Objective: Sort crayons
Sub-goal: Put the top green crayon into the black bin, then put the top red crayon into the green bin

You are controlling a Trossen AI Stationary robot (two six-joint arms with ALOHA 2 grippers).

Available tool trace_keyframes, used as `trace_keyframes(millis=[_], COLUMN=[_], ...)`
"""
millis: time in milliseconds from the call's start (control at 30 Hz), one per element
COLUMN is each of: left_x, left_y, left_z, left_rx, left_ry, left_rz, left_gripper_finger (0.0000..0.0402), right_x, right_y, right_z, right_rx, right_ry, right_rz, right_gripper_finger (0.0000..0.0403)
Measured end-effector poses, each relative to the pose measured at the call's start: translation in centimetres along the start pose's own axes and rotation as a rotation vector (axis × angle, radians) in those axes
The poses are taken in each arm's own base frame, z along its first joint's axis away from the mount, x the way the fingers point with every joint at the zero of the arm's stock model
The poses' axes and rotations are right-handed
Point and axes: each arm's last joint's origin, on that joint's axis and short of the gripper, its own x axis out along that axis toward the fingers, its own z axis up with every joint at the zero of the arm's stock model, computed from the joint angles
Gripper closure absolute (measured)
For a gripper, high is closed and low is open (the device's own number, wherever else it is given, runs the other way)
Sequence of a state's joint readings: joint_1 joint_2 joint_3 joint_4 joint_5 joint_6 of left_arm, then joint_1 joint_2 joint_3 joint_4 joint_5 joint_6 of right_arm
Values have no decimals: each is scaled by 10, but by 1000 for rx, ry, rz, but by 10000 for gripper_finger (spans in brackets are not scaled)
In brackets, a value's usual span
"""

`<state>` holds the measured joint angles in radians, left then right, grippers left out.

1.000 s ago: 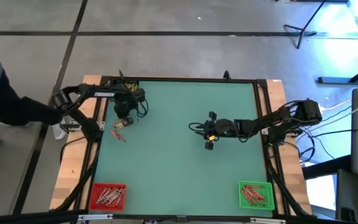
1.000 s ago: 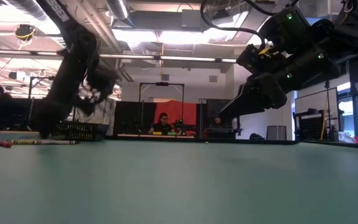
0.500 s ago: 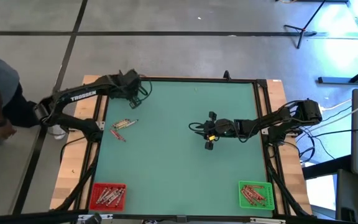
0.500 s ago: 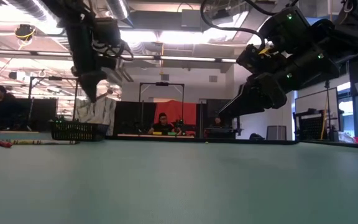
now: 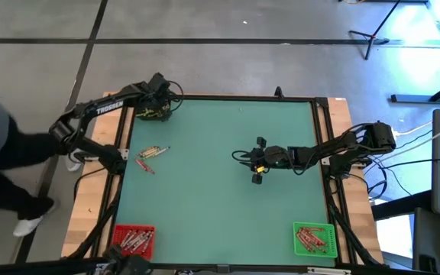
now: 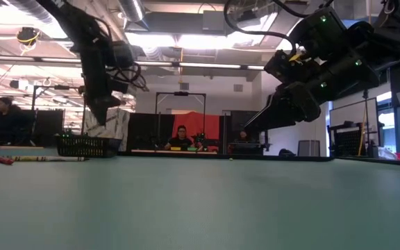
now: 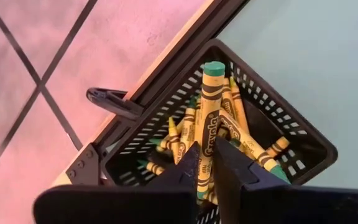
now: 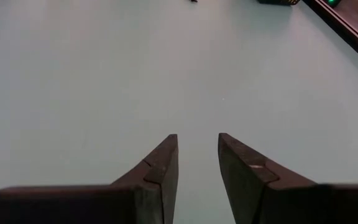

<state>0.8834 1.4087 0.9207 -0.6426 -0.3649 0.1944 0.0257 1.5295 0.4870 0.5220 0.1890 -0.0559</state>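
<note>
Left pincer (image 7: 205, 163) now over black bin (image 7: 303, 134), pinching green crayon (image 7: 209, 112), long axis pointing forward.

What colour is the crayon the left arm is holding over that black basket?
Yellow wrapper with a green tip; the crayon shows best in the left wrist view.

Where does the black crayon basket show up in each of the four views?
High view: black basket at the table's far left corner, under the left gripper.
Low view: low dark mesh box at the left, on the table's far edge.
Left wrist view: fills the middle, crayons inside, one yellow crayon in the gripper.
Right wrist view: just its edge at the top, right of centre.
Shared landmark: the left gripper above it.
</note>
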Motion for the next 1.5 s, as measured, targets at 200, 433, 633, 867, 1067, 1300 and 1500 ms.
trace_keyframes(millis=[200,433,633,867,1067,1300,1500], left_x=[2,-2,-37,-75,-80,-67,-49], left_y=[2,-1,-26,-69,-95,-101,-94], left_z=[0,-3,-4,-26,-47,-66,-74], left_rx=[-1,-9,96,207,208,187,147], left_ry=[12,24,-87,-52,74,163,241], left_rz=[19,26,-57,-313,-334,-304,-261], left_gripper_finger=[371,303,285,286,286,286,286], right_x=[0,0,0,0,0,0,0], right_y=[0,0,0,0,0,0,0], right_z=[0,0,0,0,0,1,1], right_rx=[0,-1,-1,-2,-1,-1,0], right_ry=[0,0,0,-1,-4,-7,-9], right_rz=[0,0,0,0,0,0,0], right_gripper_finger=[292,292,292,292,292,292,292])
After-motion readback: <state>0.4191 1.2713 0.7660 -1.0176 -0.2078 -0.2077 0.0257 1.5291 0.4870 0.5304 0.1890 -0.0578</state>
